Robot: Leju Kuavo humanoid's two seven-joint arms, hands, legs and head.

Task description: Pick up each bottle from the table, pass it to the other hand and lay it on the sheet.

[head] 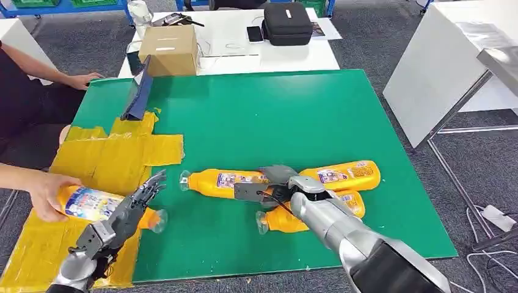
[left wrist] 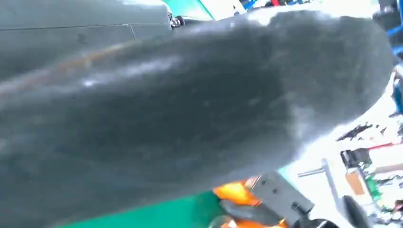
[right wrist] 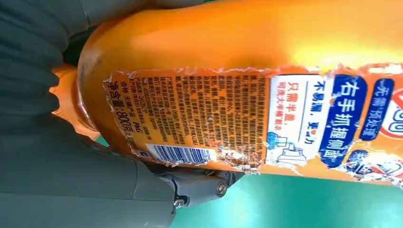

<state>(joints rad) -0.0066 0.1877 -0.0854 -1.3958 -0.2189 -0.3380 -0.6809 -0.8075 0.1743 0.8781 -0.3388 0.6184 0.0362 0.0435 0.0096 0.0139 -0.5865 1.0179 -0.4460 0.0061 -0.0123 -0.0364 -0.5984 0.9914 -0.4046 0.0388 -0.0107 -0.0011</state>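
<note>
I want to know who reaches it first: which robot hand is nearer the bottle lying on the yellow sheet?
Left. The left hand lies right over the bottle on the yellow sheet, which a person's hand also holds. The right hand is off across the green mat, on another bottle.

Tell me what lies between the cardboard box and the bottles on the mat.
Bare green mat, seen in the head view, separates the box from the bottles.

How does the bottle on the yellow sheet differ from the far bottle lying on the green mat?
The bottle on the yellow sheet is gripped by a person's hand; the far bottle is held by the right robot hand. The first rests on the yellow sheet, the second on the green mat. Both lie sideways, orange, labelled.
</note>
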